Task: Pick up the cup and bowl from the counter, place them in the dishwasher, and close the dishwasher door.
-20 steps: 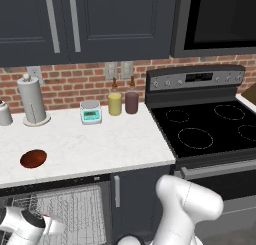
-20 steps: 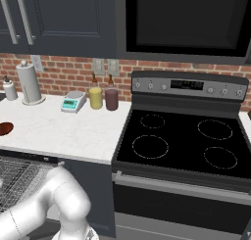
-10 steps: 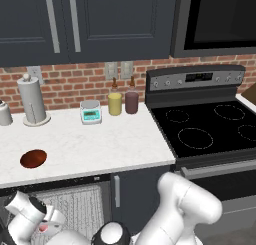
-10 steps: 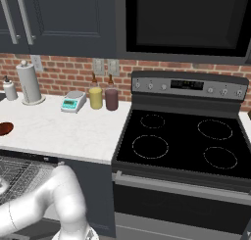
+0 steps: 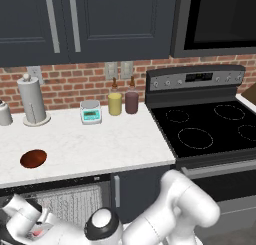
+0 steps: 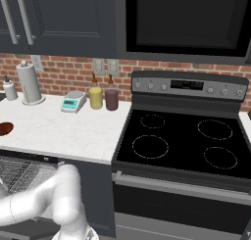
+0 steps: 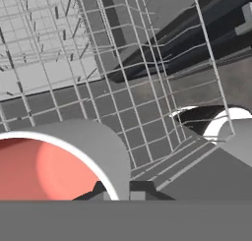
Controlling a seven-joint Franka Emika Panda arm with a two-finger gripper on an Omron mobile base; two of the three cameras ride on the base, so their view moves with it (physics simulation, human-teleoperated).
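Claw [image 7: 118,192] pinched shut on the cup [image 7: 54,166] rim, low over the dishwasher [image 5: 70,209] wire rack, probably to seat it there; bowl [image 5: 33,158] waits on worktop [image 5: 100,144], likely next.

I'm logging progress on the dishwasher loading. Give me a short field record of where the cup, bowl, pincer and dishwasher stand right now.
cup: white with red-pink inside, at the pincer, over the wire rack
pincer: shut on the cup's rim, low at the dishwasher
bowl: on the counter, untouched
dishwasher: open, rack visible
counter extras: paper towel roll, scale, yellow jar, maroon jar
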